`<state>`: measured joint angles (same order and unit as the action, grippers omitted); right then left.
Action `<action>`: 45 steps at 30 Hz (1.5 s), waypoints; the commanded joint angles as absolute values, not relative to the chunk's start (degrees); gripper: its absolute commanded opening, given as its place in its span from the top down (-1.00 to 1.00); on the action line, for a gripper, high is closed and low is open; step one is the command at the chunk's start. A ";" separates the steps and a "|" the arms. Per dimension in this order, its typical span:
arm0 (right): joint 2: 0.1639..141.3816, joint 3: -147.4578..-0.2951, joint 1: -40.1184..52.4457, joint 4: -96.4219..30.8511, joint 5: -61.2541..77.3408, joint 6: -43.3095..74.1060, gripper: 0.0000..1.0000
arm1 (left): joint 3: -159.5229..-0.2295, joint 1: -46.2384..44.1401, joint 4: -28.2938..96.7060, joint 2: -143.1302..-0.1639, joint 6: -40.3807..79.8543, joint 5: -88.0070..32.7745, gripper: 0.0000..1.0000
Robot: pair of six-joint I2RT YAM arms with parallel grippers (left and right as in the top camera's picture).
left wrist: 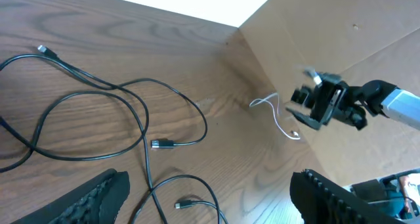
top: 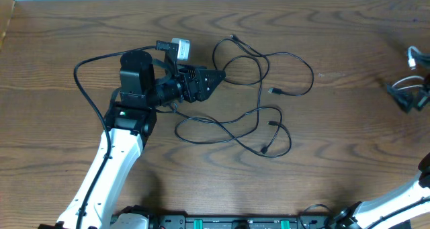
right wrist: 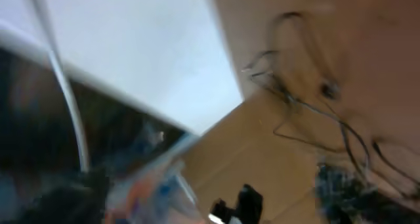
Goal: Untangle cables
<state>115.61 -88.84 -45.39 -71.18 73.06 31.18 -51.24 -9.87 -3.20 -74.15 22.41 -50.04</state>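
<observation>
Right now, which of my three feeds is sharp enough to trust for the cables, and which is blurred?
Overhead: sharp and evenly lit, black cables crisp against the wood. Left wrist: the cables are in focus, only the right gripper looks slightly smeared beside the white cable. Right wrist: heavily motion-blurred, the cables just dark streaks, so don't rely on it.

Overhead looks straight down; wrist views share cables (left wrist: 161,144).

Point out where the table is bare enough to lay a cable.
Bare wood: between the black cables and the white cable, and in front of the black cables toward the near edge. Crowded: the middle, where the left arm meets the tangle.
</observation>
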 commanded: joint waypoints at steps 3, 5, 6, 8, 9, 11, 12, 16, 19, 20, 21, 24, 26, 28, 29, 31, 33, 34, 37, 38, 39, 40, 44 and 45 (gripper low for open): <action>115.07 -89.14 -44.91 -79.64 58.00 53.36 -0.70 | -51.92 -10.07 -3.18 -74.11 21.45 -49.67 -0.67; 115.07 -89.14 -44.91 -79.70 58.33 53.39 -0.72 | -51.92 -10.07 -3.05 -74.11 21.45 -49.65 -0.67; 115.07 -89.14 -44.91 -79.68 58.28 53.39 -0.75 | -51.92 -10.07 -3.05 -74.11 21.45 -49.65 -0.67; 115.07 -89.14 -44.95 -79.48 57.65 55.02 -0.98 | -51.92 -10.07 -3.05 -74.11 21.45 -49.65 -0.67; 115.07 -89.14 -44.99 -79.64 56.99 56.14 -0.99 | -51.92 -10.07 -3.05 -74.11 21.45 -49.65 -0.67; 115.07 -89.14 -45.01 -79.75 55.68 58.76 -0.98 | -51.92 -10.07 -3.05 -74.11 21.43 -49.65 -0.67; 115.07 -89.14 -45.01 -79.72 54.70 59.48 -0.99 | -51.92 -10.07 -3.05 -74.11 21.45 -49.65 -0.67; 115.07 -89.14 -44.93 -81.10 49.47 62.92 -0.98 | -51.92 -10.07 -3.03 -74.11 21.43 -49.65 -0.67; 115.07 -89.14 -44.91 -83.85 48.97 63.61 -0.99 | -51.92 -10.07 -3.03 -74.11 21.45 -49.65 -0.67; 115.07 -89.14 -44.93 -84.55 48.90 63.59 -0.98 | -51.92 -10.07 -3.03 -74.11 21.45 -49.65 -0.67; 115.07 -89.14 -44.97 -85.34 48.25 63.64 -0.98 | -51.92 -10.07 -3.03 -74.11 21.45 -49.65 -0.67; 115.07 -89.14 -44.97 -87.59 42.22 68.29 -0.99 | -51.92 -10.07 -3.03 -74.11 21.45 -49.65 -0.67; 115.07 -89.14 -44.99 -88.58 37.71 71.11 -0.99 | -51.92 -10.07 -3.01 -74.11 21.45 -49.65 -0.67; 115.07 -89.17 -45.01 -89.17 34.46 71.96 -0.99 | -51.92 -10.07 -2.98 -74.11 21.45 -49.67 -0.67; 115.07 -89.19 -45.06 -89.06 33.30 71.66 -0.99 | -51.92 -10.07 -3.01 -74.11 21.45 -49.65 -0.66; 115.07 -89.21 -45.06 -87.79 32.51 69.63 -0.99 | -51.92 -10.07 -3.01 -74.11 21.43 -49.63 -0.66; 115.02 -89.43 -45.06 -86.63 32.51 66.92 -0.99 | -51.92 -10.07 -3.03 -74.11 21.43 -49.39 -0.66; 115.00 -89.62 -45.06 -85.86 32.49 65.39 -0.99 | -51.92 -10.07 -3.03 -74.11 21.43 -49.36 -0.66; 114.98 -90.17 -44.99 -82.67 32.49 58.83 -0.64 | -51.92 -10.07 -3.01 -74.11 21.43 -48.75 -0.67; 114.98 -90.35 -44.84 -81.21 32.53 54.48 -0.39 | -51.92 -10.07 -3.03 -74.11 21.43 -48.66 -0.66; 114.98 -90.43 -44.58 -80.20 32.53 51.62 -0.25 | -51.92 -10.07 -3.01 -74.11 21.43 -48.38 -0.67; 114.98 -90.61 -44.25 -79.48 32.53 49.54 -0.12 | -51.92 -10.07 -3.03 -74.11 21.43 -48.36 -0.67; 114.80 -91.31 -42.48 -79.11 31.33 47.88 -0.13 | -51.92 -10.07 -3.03 -74.11 21.45 -47.57 -0.67; 114.65 -91.31 -41.80 -78.50 31.11 47.09 -0.15 | -51.92 -10.07 -3.01 -74.11 21.43 -47.22 -0.66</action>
